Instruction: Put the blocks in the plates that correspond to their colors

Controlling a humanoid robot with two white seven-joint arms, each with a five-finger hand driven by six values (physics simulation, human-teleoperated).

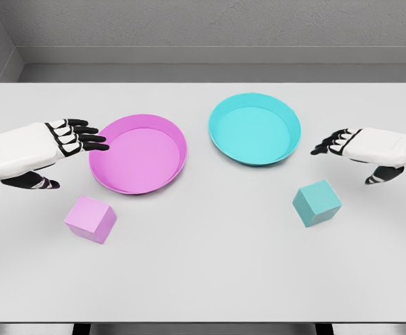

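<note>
The pink block point(90, 218) sits on the table point(203, 279) toward its front-left part, just in front of the pink plate point(139, 155) and apart from it. The teal block point(317, 202) lies toward the front-right part, in front of the teal plate point(254, 128) and somewhat to its right, also apart. Both plates stand side by side around the middle of the table, each holding nothing.

In the head view, the left hand point(56, 143) hovers beside the pink plate's left rim, fingers spread and holding nothing. The right hand point(360, 148) hangs just right of the teal plate, fingers loosely extended, also holding nothing; whether either hand touches the table is hard to tell.

Both blocks look like rigid, smooth-faced cubes, probably light and not fragile. Each sits turned at an angle to the table's front edge, so a grip should probably pinch two opposite flat side faces, thumb against fingers, from above. Smooth faces may slip if caught on the corners.
</note>
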